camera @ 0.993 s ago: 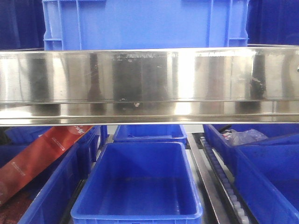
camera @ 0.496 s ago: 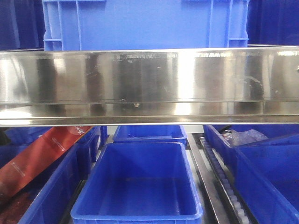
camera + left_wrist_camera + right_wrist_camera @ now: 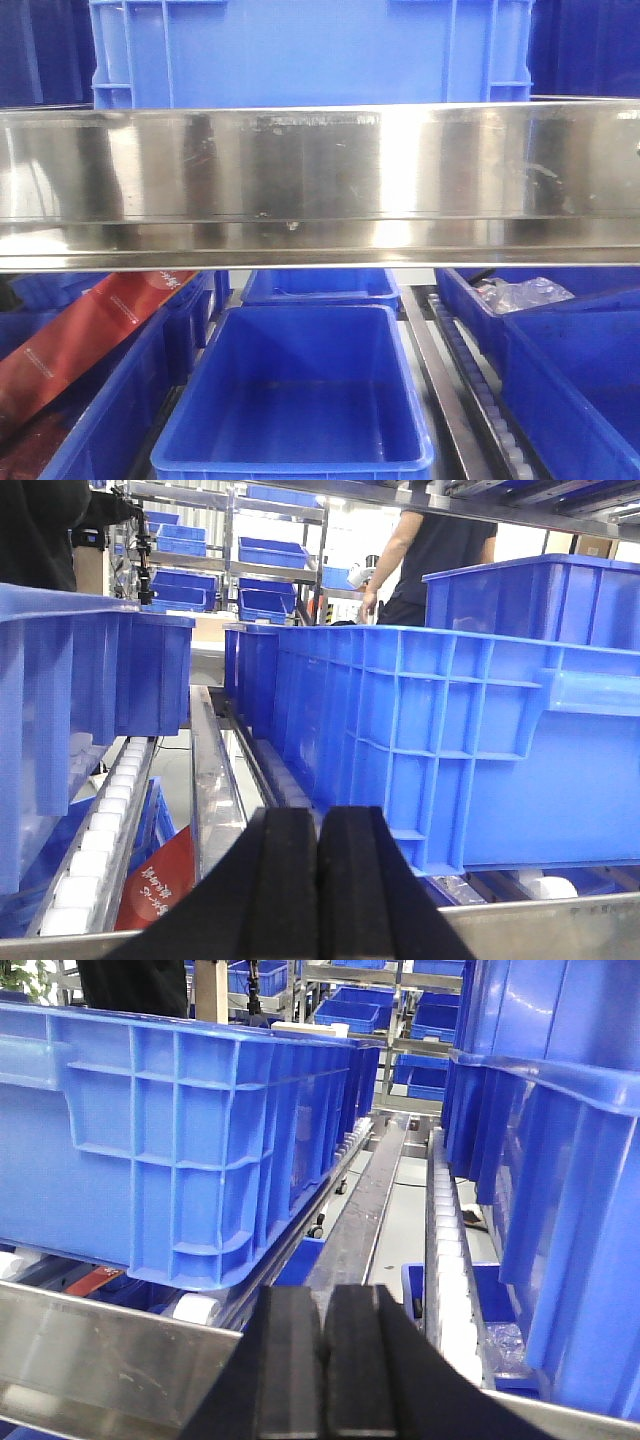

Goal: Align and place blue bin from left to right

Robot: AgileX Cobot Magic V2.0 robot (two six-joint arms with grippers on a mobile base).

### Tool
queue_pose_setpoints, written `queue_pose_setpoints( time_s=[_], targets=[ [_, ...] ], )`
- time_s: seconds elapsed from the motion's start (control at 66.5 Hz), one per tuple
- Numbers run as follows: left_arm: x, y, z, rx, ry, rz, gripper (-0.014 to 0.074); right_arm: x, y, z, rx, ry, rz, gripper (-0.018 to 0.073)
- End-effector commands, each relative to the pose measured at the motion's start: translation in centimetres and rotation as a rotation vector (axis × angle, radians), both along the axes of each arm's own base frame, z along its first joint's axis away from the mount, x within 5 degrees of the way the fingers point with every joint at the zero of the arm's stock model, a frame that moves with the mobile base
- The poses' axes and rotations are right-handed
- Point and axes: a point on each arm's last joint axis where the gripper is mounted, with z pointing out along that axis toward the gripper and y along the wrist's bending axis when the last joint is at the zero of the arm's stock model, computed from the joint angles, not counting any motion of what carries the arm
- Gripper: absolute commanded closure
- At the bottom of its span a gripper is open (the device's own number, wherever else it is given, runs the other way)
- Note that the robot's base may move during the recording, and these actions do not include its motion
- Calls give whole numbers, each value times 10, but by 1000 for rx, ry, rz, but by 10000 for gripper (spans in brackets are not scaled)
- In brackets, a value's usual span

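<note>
Blue bin [image 3: 310,50]: on the upper shelf level at 12 o'clock in the front view, behind the steel rail [image 3: 320,180]; ribbed corner near each wrist camera, at 3 o'clock in the left wrist view [image 3: 450,750] and 9 o'clock in the right wrist view [image 3: 180,1150]
Left gripper [image 3: 318,880]: 6 o'clock of its view, black pads pressed together, nothing held, apart from the bin
Right gripper [image 3: 322,1370]: 6 o'clock, pads closed against each other, empty, just right of the bin's corner
Roller track [image 3: 105,830]: 8 o'clock, left wrist view
Lower bin [image 3: 295,395]: open, empty, 6 o'clock front view
Red package [image 3: 85,340]: 8 o'clock, tilted
</note>
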Motion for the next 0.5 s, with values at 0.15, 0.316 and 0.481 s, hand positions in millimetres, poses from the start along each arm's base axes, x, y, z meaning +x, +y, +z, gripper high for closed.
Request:
queue_pose_setpoints(
  time_s=[0.15,0.316,0.481],
  targets=[
    [-1,0,1,-15,-18,-4,707,-1,-1,2,-6,-35,-5,627],
    [-1,0,0,-19,-4,1,707,-1,-1,2,-6,-35,-5,627],
    [0,9,-3,97,6,137,707,-1,-1,2,-6,-35,-5,627]
  ],
)
